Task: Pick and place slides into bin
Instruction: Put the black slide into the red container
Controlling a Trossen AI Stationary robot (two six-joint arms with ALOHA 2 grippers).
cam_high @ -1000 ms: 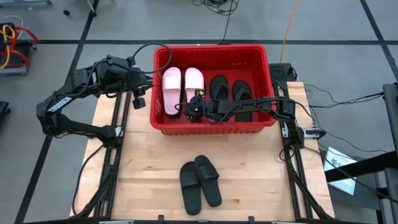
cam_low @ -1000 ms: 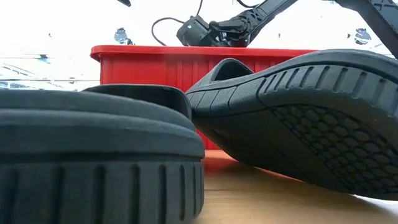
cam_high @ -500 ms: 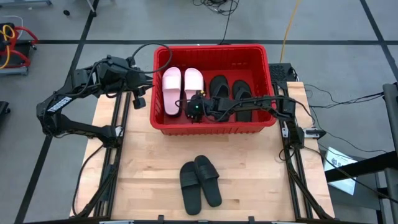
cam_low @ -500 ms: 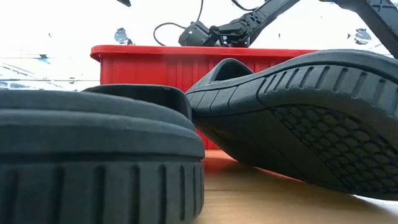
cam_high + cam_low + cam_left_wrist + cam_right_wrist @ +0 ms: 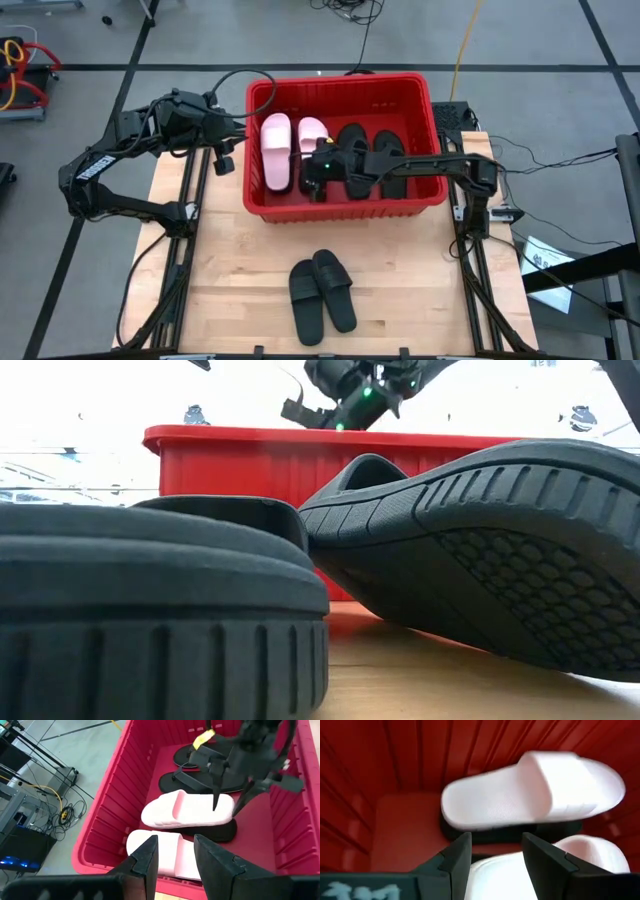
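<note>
The red bin (image 5: pixel 340 205) stands at the table's far middle. Inside it, a pale pink pair of slides (image 5: pixel 277 150) lies at the left and two black flip-flops (image 5: pixel 370 150) at the right. My right gripper (image 5: pixel 312 180) hangs open over the pink pair (image 5: pixel 530 790), its fingers clear of it. Something dark (image 5: pixel 510 834) shows under the farther pink slide. My left gripper (image 5: pixel 225 160) waits open outside the bin's left wall. Two black slides (image 5: pixel 322 295) lie on the table's near middle, one tilted with its edge on the other (image 5: pixel 480 550).
The bin's ribbed walls (image 5: pixel 120 795) stand around the right gripper. Bare wooden tabletop (image 5: pixel 230 270) lies on both sides of the black pair. Cables and equipment lie on the floor beyond the table's edges.
My right gripper has risen inside the bin and has tipped and rolled somewhat as it went. It has stayed open. My left gripper has kept still.
</note>
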